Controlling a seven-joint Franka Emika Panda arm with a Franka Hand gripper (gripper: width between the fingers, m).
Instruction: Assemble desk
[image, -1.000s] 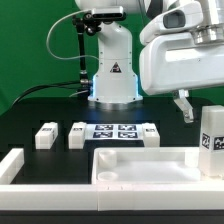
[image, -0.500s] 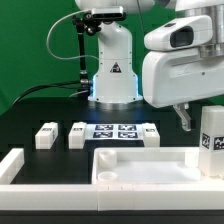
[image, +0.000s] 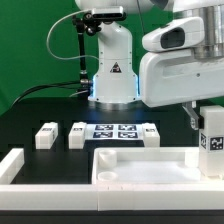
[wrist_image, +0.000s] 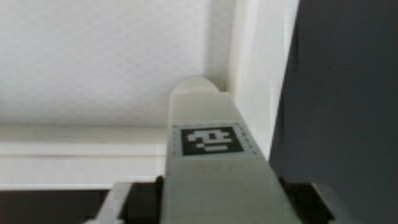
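Note:
The desk's tabletop panel (image: 140, 166) lies flat at the front, rim up. My gripper (image: 204, 124) is shut on a white leg (image: 213, 140) and holds it upright over the panel's corner at the exterior view's right. In the wrist view the leg (wrist_image: 217, 170) runs out from between my fingers (wrist_image: 135, 200), its tag facing the camera and its far end at the panel's rimmed corner (wrist_image: 228, 60). Whether the leg touches the panel I cannot tell. Three loose legs (image: 46, 135) (image: 77, 134) (image: 150, 135) lie behind the panel.
The marker board (image: 113, 130) lies between the loose legs. A long white border bar (image: 10, 166) lies at the front on the exterior view's left. The robot's base (image: 112, 75) stands at the back.
My gripper has come down a little and closed on the leg, which already stood at the panel's corner. The loose legs and the panel have not moved.

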